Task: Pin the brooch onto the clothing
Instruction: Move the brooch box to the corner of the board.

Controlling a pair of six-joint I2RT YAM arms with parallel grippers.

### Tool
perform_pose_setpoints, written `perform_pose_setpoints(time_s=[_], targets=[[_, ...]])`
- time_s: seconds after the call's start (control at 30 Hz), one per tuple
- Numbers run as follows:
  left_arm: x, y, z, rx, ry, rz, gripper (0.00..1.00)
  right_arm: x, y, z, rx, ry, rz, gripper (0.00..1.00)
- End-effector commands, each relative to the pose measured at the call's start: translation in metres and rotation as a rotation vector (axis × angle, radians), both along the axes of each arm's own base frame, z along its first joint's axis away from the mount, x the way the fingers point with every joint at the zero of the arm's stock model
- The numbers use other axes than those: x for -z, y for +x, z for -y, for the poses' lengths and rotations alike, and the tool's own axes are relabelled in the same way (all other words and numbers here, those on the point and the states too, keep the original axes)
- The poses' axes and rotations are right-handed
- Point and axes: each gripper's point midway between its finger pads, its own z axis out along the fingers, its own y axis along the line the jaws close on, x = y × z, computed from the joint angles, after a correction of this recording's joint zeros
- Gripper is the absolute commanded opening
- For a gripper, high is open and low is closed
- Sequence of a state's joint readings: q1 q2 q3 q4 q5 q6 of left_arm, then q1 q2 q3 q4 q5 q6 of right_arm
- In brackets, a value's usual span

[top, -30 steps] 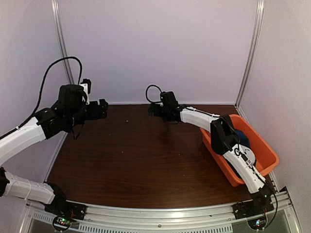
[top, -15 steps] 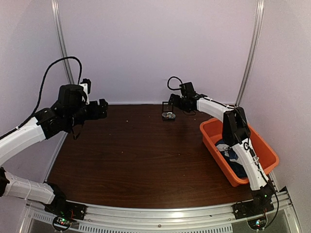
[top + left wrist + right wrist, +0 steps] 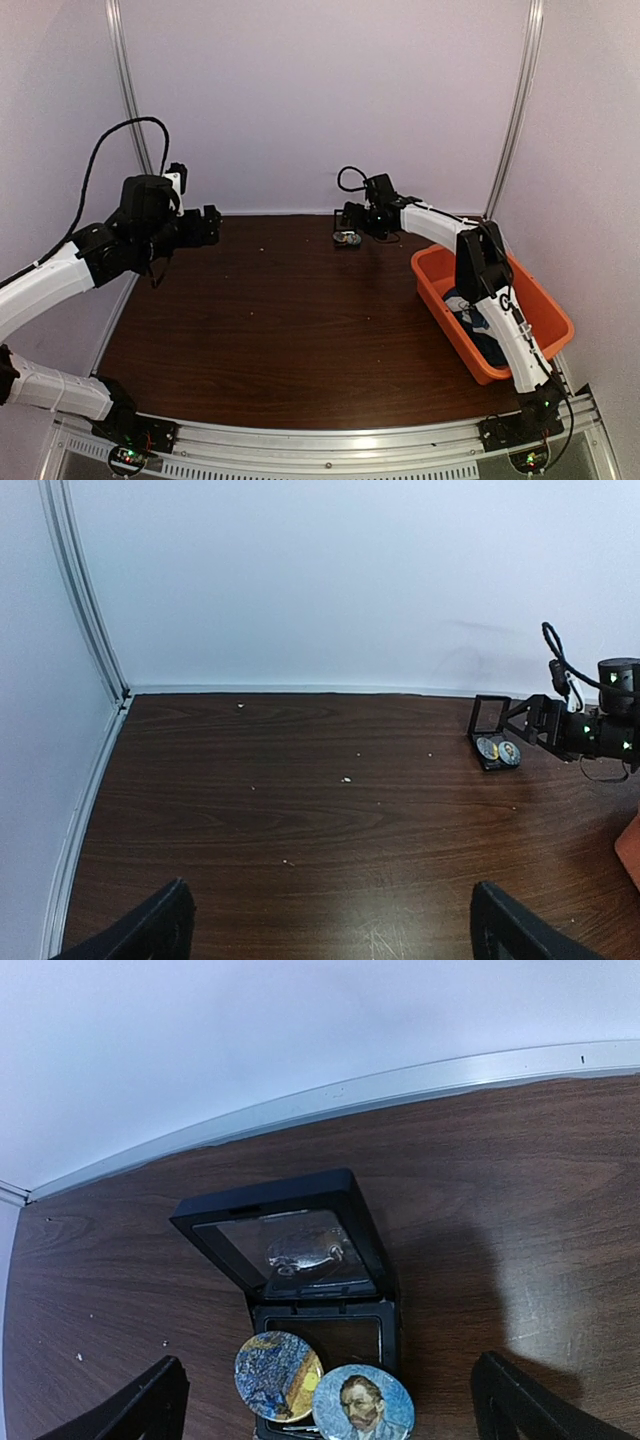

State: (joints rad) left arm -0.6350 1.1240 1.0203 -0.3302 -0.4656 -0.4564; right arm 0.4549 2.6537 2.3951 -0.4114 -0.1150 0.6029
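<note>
Two small round brooches, one blue and yellow (image 3: 278, 1375) and one with a bluish portrait (image 3: 363, 1403), lie in an open black hinged box (image 3: 300, 1260) at the table's back; the box also shows in the top view (image 3: 347, 238) and the left wrist view (image 3: 497, 750). My right gripper (image 3: 330, 1385) is open and empty, right beside the box (image 3: 356, 216). The navy T-shirt (image 3: 480, 325) lies crumpled in the orange tub (image 3: 545, 305) on the right. My left gripper (image 3: 208, 225) is open and empty, held high at the left (image 3: 330, 930).
The tub stands along the right edge of the brown table (image 3: 270, 320). White walls and metal frame posts (image 3: 128, 90) close the back and sides. My right arm (image 3: 500, 310) crosses above the tub.
My right gripper has swung right off the box, which now stands uncovered with its lid up, then come back a little left. The shirt in the tub now shows. The left arm is still.
</note>
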Motion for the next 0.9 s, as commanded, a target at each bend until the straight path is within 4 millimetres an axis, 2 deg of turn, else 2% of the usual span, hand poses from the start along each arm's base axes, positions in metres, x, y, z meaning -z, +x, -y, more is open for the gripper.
perform_pose_setpoints(time_s=[0.0,0.27,0.87], targets=[[-0.005,0.002,-0.005,-0.018,0.015,0.035,0.98,0.032,-0.013,-0.010,-0.027,-0.013,-0.068,1.00],[-0.013,-0.002,-0.012,-0.033,0.020,0.061,0.98,0.048,-0.021,-0.024,-0.044,-0.005,-0.095,1.00],[-0.018,-0.010,-0.023,-0.054,0.029,0.078,0.98,0.060,-0.022,-0.050,-0.122,0.026,-0.090,1.00]])
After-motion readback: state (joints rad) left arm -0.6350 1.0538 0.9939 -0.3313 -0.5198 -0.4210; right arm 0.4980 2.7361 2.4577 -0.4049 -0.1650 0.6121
